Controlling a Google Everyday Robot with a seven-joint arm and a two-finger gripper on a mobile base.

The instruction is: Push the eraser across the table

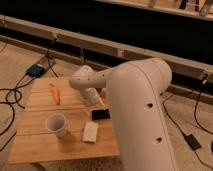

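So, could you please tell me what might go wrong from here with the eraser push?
The gripper hangs low over the table, just behind the black flat object and the white block, which lie close together; a push could drag both. The white cup stands right beside the block and might be tipped. The block lies near the front edge and could slide off.

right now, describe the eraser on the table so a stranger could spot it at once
Find the low light wooden slatted table, with the white arm's pincer over its far right part. Nearer the front edge than the flat black rectangular object, and right of the white cup, lies the eraser. It is the only flat white rectangular block there.
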